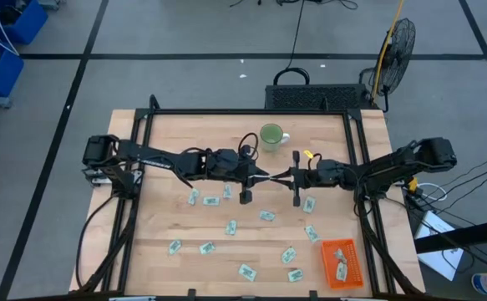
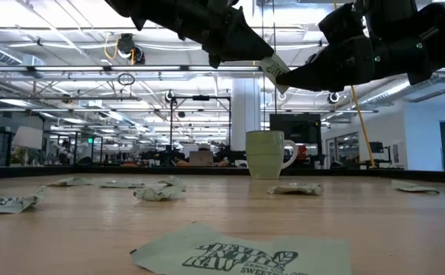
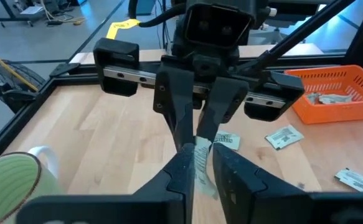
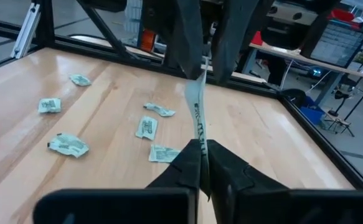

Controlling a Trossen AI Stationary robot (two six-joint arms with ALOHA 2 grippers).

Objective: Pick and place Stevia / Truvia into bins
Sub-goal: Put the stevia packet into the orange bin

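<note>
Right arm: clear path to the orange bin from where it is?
Probably yes. The right gripper is up off the table mid-handover, pinching a sachet as the left gripper lets go. The orange bin sits on its side; only flat packets between.

Right hand pinching sachet [image 3: 203, 155], orange tray [image 3: 337, 93]

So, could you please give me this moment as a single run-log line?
phase: mid-air handover | left gripper: letting go of sachet | right gripper: shut on sachet | orange tray: holds sachets | mug: untouched
</note>
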